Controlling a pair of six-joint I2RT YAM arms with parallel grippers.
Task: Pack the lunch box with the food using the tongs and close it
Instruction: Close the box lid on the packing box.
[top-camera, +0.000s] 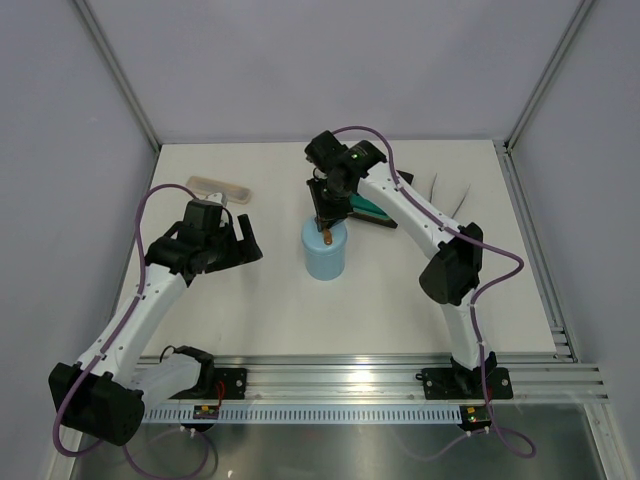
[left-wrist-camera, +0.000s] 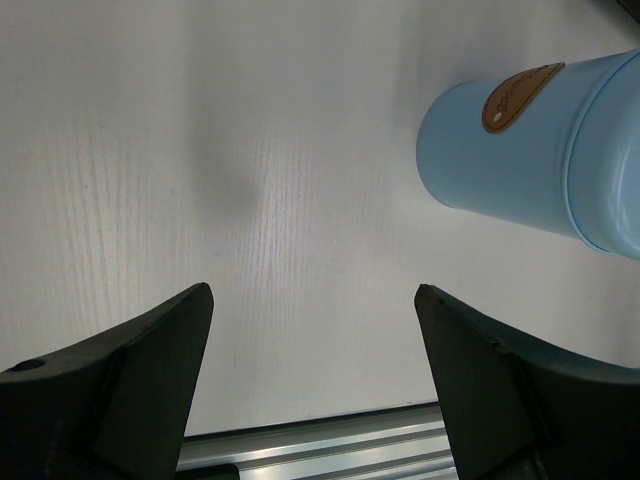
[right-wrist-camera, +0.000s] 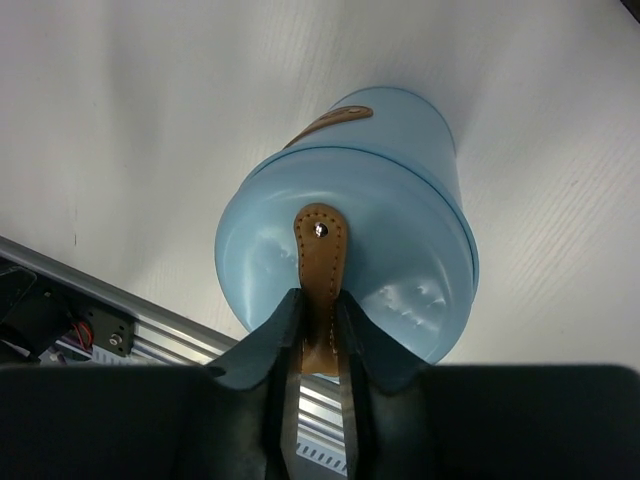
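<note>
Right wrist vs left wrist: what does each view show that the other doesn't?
Right wrist only: the top face of the lid on the lunch box, with its brown strap between the fingers of the right gripper. They pinch it.
Left wrist only: the left gripper, open and empty over bare table, with the box off to one side.
Both: the blue lunch box with its brown side tab, the white table and the metal rail.
</note>
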